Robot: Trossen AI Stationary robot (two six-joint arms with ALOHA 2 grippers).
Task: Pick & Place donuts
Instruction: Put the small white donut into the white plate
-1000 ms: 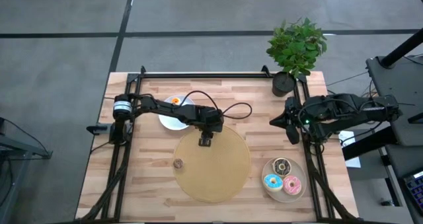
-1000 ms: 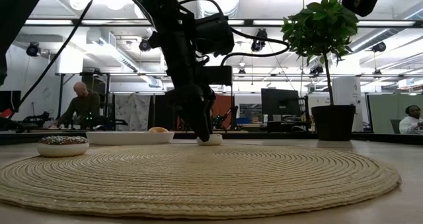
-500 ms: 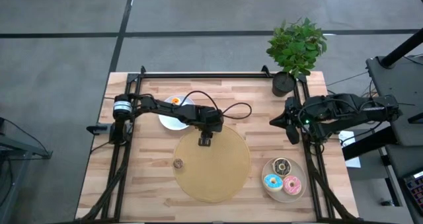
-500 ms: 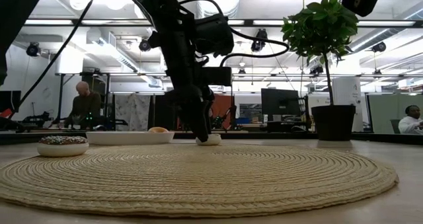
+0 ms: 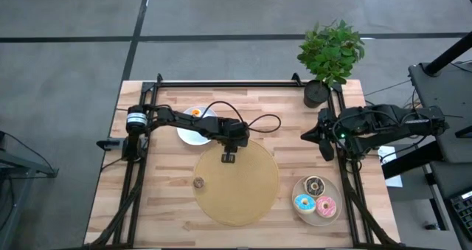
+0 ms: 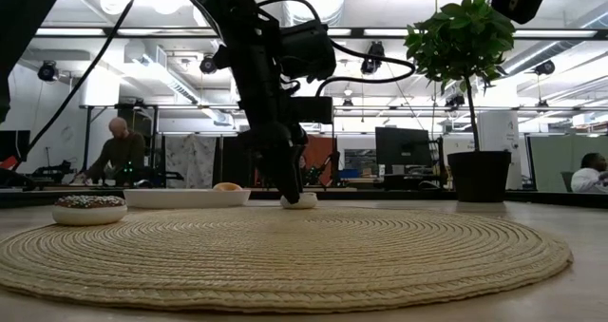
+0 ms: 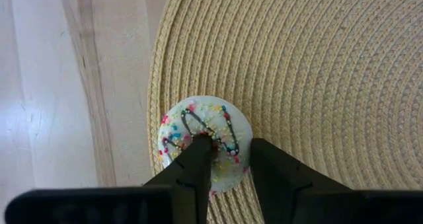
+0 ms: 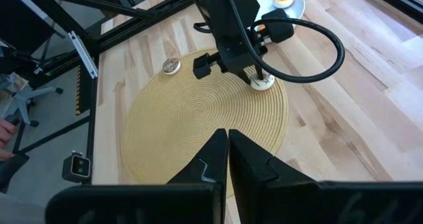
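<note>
From above, you see the left gripper [image 5: 229, 158] down at the far edge of the round woven mat [image 5: 236, 183], its arm reaching in past the white plate [image 5: 193, 134] that carries 1 orange donut [image 5: 195, 113]; a small brown donut [image 5: 198, 182] lies alone on the mat's left part; the right gripper [image 5: 324, 136] waits near the table's [image 5: 162, 198] right edge, well apart from the mat; a beige plate [image 5: 317, 202] near the front right corner holds 3 iced donuts, chocolate [image 5: 316, 185], blue [image 5: 304, 203] and pink [image 5: 326, 204]; a potted plant [image 5: 329, 54] stands at the far right corner.

At table height, the left gripper's fingers [image 6: 285, 184] come down onto a white donut [image 6: 302, 200] resting on the mat; the brown sprinkled donut [image 6: 89, 208] sits to the left.

Through the left wrist camera, you see the white sprinkled donut at the mat's rim, beside bare table; 1 finger sits in its hole and the other outside its edge, so the fingers appear to be grasping its ring, though actual contact is hard to confirm.

Through the right wrist camera, the right fingers [image 8: 248, 164] are pressed together, clenched on nothing; beyond them lie the mat, the left arm and both donuts.
</note>
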